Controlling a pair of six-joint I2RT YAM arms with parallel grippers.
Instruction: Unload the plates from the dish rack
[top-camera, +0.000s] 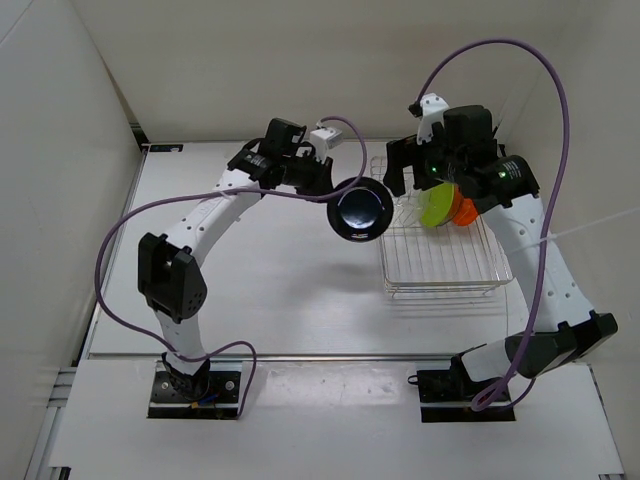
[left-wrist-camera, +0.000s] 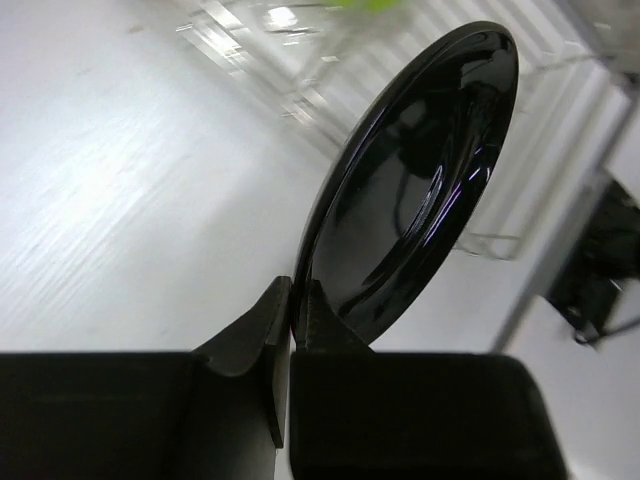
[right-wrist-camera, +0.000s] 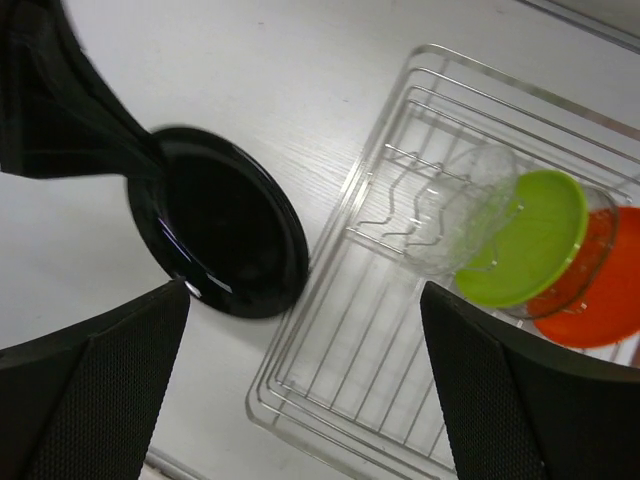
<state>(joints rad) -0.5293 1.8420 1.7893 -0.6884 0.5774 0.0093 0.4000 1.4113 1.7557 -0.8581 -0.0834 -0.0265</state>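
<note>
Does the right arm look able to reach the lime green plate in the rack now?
Probably yes. The right gripper hangs open above the dish rack, and the upper rim of the lime green plate is bare. A clear plate stands close beside it, leaving little room.

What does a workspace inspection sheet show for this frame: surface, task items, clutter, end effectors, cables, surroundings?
Surface: white table.
Job's things: black plate held outside the dish rack; clear plate, lime green plate and orange plate lean inside it.
Clutter: nothing seen.
End effectors: left end effector shut on the black plate's rim; right end effector open above the rack.
Cables: purple cables loop along both arms, the left one passing across the black plate's rim in the top view.
Surroundings: white walls around the table.
</note>
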